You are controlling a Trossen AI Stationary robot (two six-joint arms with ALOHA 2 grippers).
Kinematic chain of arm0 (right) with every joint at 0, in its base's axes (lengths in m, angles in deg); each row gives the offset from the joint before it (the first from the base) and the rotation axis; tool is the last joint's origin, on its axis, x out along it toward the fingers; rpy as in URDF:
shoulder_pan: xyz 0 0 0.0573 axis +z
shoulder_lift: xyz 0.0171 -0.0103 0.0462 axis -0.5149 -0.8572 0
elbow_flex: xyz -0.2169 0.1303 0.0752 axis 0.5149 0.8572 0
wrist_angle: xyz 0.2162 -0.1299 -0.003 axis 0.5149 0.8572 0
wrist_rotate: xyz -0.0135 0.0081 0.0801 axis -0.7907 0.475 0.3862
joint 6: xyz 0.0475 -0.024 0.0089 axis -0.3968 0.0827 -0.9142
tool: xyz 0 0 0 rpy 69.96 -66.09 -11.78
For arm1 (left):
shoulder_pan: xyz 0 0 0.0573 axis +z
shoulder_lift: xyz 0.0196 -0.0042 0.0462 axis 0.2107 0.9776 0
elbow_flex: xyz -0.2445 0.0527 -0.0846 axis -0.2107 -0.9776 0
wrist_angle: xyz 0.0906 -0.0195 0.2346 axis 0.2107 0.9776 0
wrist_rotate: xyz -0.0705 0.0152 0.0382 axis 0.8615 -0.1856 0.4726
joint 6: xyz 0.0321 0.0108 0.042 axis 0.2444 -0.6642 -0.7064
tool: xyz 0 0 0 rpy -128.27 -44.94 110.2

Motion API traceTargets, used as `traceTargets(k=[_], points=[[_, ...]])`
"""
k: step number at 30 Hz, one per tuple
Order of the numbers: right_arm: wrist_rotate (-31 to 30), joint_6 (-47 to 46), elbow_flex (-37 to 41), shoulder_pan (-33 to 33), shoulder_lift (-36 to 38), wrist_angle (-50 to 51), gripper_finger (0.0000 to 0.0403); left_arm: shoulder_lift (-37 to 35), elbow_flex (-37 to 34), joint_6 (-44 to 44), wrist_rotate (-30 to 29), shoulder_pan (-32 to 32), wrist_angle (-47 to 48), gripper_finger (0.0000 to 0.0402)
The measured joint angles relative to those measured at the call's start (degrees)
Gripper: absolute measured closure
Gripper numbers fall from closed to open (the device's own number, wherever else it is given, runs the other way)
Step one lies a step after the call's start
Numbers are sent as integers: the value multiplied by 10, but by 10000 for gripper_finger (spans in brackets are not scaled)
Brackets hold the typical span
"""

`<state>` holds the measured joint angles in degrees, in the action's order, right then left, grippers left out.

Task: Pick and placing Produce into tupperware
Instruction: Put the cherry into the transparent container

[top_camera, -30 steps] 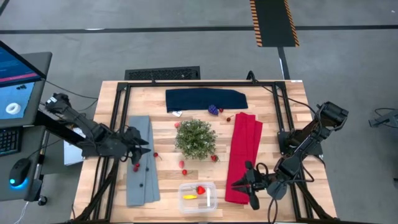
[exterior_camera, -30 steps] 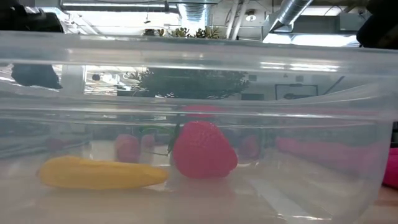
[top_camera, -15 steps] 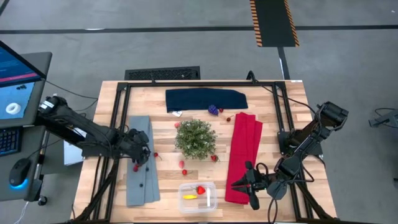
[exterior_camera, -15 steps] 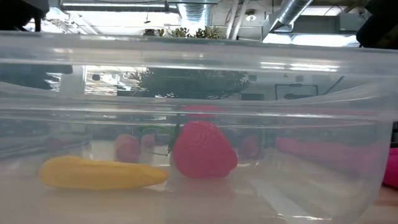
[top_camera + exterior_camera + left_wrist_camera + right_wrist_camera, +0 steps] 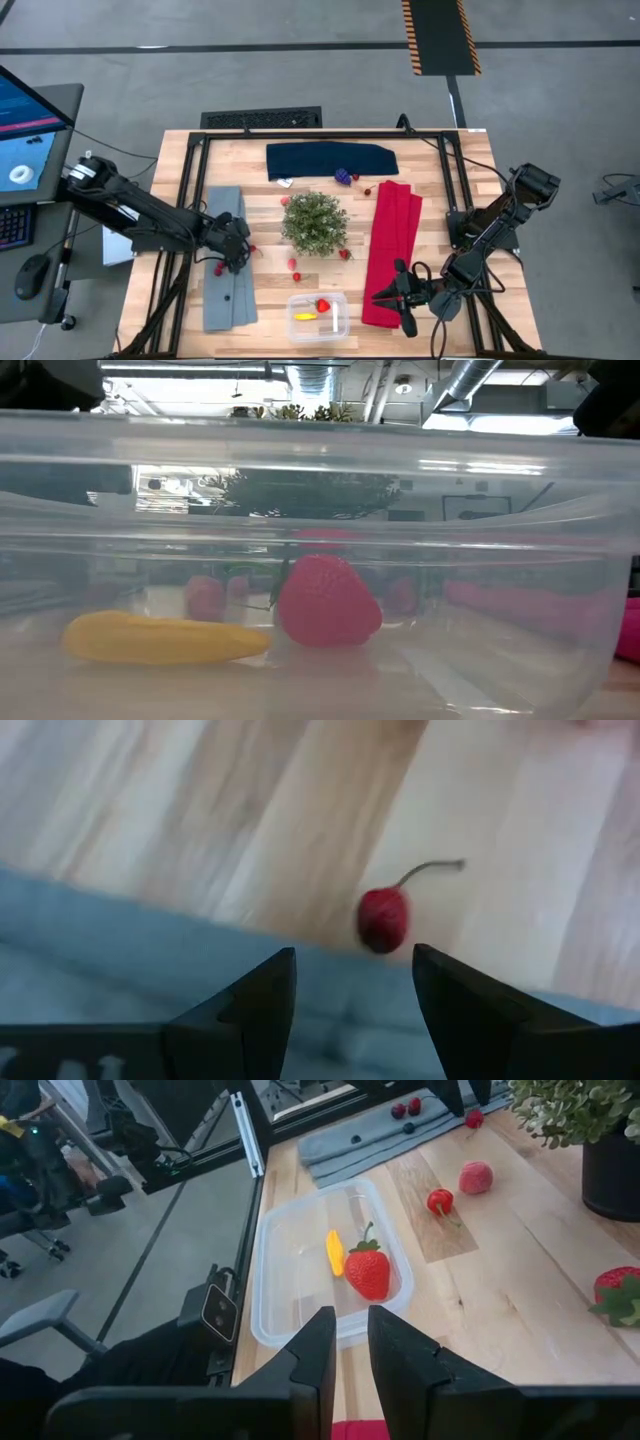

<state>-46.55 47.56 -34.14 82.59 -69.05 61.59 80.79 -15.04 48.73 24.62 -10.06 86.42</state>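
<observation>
We start at the tupperware (image 5: 318, 315), sitting at the 6 o'clock edge of the bench (image 5: 460, 170), directly below the potted plant (image 5: 315, 222) at the middle. Inside it lie a strawberry (image 5: 328, 600) and a yellow piece (image 5: 160, 639), side by side (the low view looks straight through the clear wall). Loose produce remains on the wood: a red berry (image 5: 296, 264) between plant and container, and a purple grape cluster (image 5: 343, 177) at 12 o'clock by the dark blue cloth (image 5: 330, 159).

At 9 o'clock, the left end effector (image 5: 240, 251) hovers at the inner edge of the grey cloth (image 5: 226, 260), its fingers spread apart over a stemmed cherry (image 5: 383, 916). At 5 o'clock, the right end effector (image 5: 385, 295) waits over the red cloth (image 5: 393, 250), fingers nearly closed with only a narrow gap, grasping nothing.
</observation>
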Motion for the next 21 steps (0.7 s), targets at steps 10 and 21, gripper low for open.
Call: traceTargets(k=[10, 21], points=[[-1, 0, 0, 0, 0, 0, 317, 18, 0, -17, 14, 0, -56, 210], [-1, 0, 0, 0, 0, 0, 317, 18, 0, -12, -4, 14, -44, 216]])
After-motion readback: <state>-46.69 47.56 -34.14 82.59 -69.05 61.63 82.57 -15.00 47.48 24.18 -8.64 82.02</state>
